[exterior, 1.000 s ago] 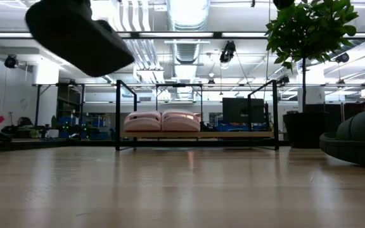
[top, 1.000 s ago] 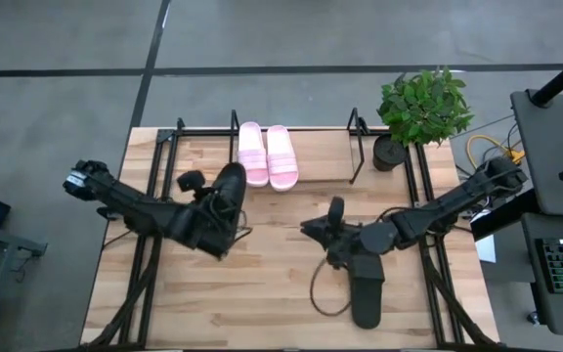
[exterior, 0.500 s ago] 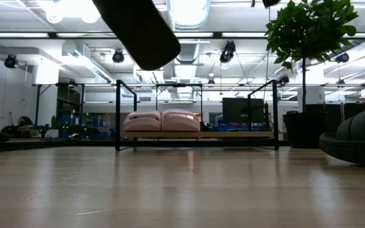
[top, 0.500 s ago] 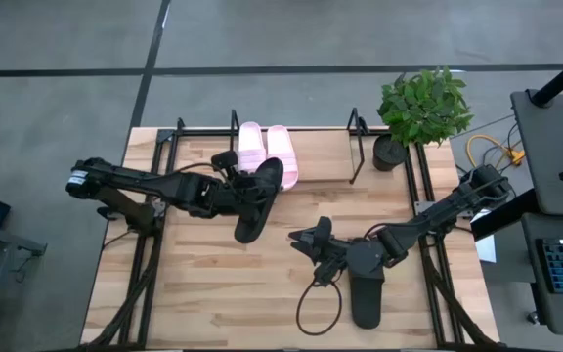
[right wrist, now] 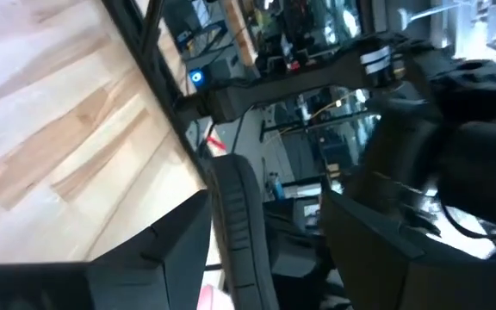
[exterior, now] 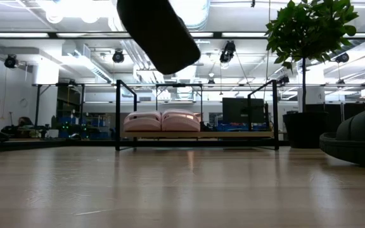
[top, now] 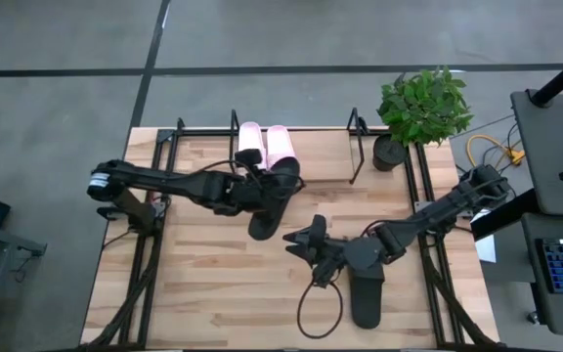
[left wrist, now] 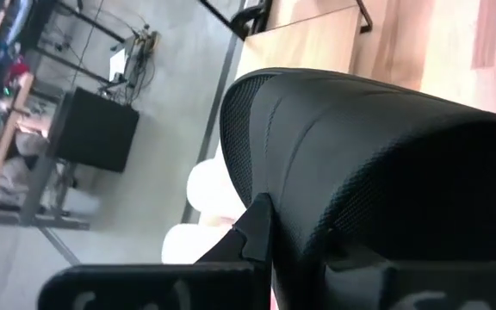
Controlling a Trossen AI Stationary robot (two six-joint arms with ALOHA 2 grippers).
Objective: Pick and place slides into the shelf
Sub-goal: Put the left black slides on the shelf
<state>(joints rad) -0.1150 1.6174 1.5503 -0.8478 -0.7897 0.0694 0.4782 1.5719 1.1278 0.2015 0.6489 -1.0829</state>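
My left tool point(top: 255, 186), clenched on a black slide point(top: 270, 200), is carrying it high in the air, short of the pink pair point(top: 266, 142) on the shelf point(top: 355, 147) at the surface's far edge; placement doesn't look imminent. Right tool point(top: 306, 244) hangs released mid-surface.

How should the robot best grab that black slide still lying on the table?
Probably by the wide top strap of the black slide, coming straight down from above: the slide lies flat on the table, and the strap is its raised part. The right gripper is nearest.

— Where's the left gripper point(top: 262, 192)?
— Stretched toward the middle, fingers clamped on a load, held aloft.
— The right gripper point(top: 308, 242)?
— Mid-worktop, fingers point(right wrist: 175, 245) spread apart, empty.
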